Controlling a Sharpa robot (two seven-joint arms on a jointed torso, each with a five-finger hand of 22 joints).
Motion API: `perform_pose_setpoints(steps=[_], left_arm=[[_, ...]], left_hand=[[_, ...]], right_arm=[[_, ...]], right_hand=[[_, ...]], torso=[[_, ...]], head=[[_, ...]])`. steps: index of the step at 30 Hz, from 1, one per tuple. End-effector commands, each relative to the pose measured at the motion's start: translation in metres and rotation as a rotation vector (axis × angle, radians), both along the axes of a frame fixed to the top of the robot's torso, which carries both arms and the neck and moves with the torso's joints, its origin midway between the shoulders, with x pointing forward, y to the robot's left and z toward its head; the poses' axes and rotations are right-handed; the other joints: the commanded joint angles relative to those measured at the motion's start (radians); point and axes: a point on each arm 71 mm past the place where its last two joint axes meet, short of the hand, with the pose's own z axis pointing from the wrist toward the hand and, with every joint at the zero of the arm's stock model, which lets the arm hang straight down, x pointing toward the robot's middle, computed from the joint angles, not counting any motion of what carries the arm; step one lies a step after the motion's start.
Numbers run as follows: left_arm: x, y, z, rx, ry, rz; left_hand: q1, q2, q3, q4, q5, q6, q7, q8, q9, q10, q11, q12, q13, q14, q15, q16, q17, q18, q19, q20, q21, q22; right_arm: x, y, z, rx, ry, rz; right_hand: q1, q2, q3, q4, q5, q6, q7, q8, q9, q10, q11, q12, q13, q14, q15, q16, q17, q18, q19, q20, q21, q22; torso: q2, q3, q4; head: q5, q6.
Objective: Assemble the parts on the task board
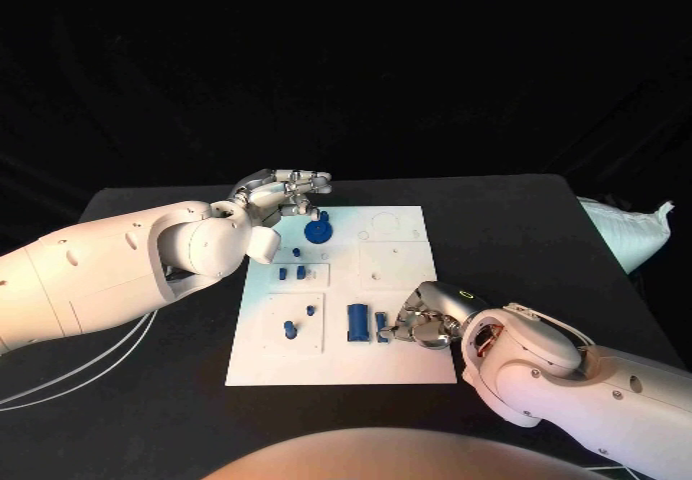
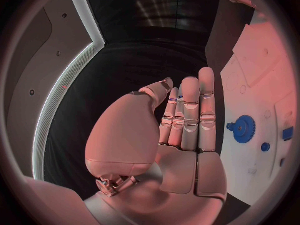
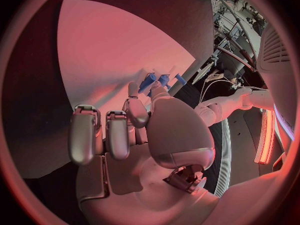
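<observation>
- The worktop (image 1: 159, 400) is black, and the white board (image 1: 404, 365) lies in its middle, long side running away from the robot.
- The left arm reaches along the board's left edge; its hand (image 1: 281, 192) hovers at the far left corner with fingers straight and together, holding nothing.
- The right hand (image 1: 427, 320) hovers over the board's near right part, fingers curled down toward the parts there. It seems to pinch a small blue piece between thumb and finger, though the grip is partly hidden, so I give that as likely, not sure.
- The gear (image 1: 317, 232), a blue toothed disc, lies flat just beside the left hand's fingers, toward the robot from them; the left hand is far nearer to it than the right.
- The block (image 1: 356, 321), a blue bar, lies just left of the right hand, long axis pointing away from the robot.
- Small blue pegs (image 1: 293, 271) stand between gear and block; more pegs (image 1: 294, 327) sit left of the block.
- Judgement: the right hand's next move is a short one to the left, and the block stands closest in its way.
</observation>
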Motion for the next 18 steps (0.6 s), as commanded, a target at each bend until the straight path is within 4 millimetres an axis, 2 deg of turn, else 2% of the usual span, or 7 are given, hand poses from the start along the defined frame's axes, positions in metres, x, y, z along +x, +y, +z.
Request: perform_pose_setpoints(steps=[1,8,13,18], left_arm=[[-0.0005,-0.0026,0.0010,-0.007,-0.007,-0.021],[-0.0005,-0.0028,0.0009,-0.007,-0.007,-0.023],[-0.0004,-0.0026,0.0009,-0.007,-0.007,-0.022],[-0.0005,-0.0030,0.0009,-0.007,-0.007,-0.023]], left_hand=[[0.001,0.009,-0.006,0.001,0.001,-0.009,0.001,0.003,-0.001,-0.004,0.000,0.001,0.000,-0.010,0.001,0.007,-0.001,0.011,0.005,0.000,-0.003,-0.001],[0.000,0.009,-0.007,0.001,0.001,-0.009,0.002,0.004,-0.001,-0.005,0.000,0.002,0.000,-0.010,0.001,0.007,-0.002,0.011,0.005,0.000,-0.004,-0.001],[0.000,0.009,-0.007,0.001,0.001,-0.009,0.002,0.004,-0.001,-0.005,0.000,0.002,0.000,-0.010,0.001,0.007,-0.002,0.011,0.005,0.000,-0.004,-0.001],[0.000,0.009,-0.007,0.001,0.001,-0.009,0.002,0.004,-0.001,-0.005,0.000,0.002,0.000,-0.010,0.001,0.007,-0.002,0.011,0.005,0.000,-0.004,-0.001]], right_arm=[[0.0002,0.0020,-0.0030,-0.020,0.009,0.024],[0.0037,0.0041,-0.0099,-0.020,0.012,0.006],[0.0052,0.0041,-0.0114,-0.018,0.005,-0.003],[0.0058,0.0049,-0.0114,-0.014,-0.004,-0.005]], right_hand=[[0.011,0.009,-0.006,-0.004,-0.002,-0.005,0.002,0.005,0.002,-0.001,0.001,-0.001,0.001,0.075,-0.003,0.000,0.107,-0.017,0.001,0.005,-0.001,0.000],[0.044,0.027,-0.009,-0.018,0.000,-0.006,0.002,0.006,0.005,-0.001,0.001,0.000,0.004,0.075,-0.003,0.000,0.108,-0.017,0.002,0.005,0.000,0.002],[0.051,0.031,-0.010,-0.021,0.000,-0.005,0.002,0.006,0.006,0.001,0.001,0.005,0.008,0.075,-0.003,0.001,0.109,-0.018,0.002,0.005,0.001,0.004],[0.056,0.033,-0.011,-0.024,0.000,-0.005,0.002,0.006,0.007,0.002,0.001,0.007,0.010,0.076,-0.003,0.002,0.110,-0.018,0.002,0.005,0.001,0.005]], torso=[[0.000,0.0002,0.0006],[0.000,0.0013,0.0012],[0.000,0.0002,0.0000],[0.001,0.0009,-0.0005]], head=[[0.000,-0.001],[0.001,-0.002],[0.000,-0.002],[0.000,-0.003]])
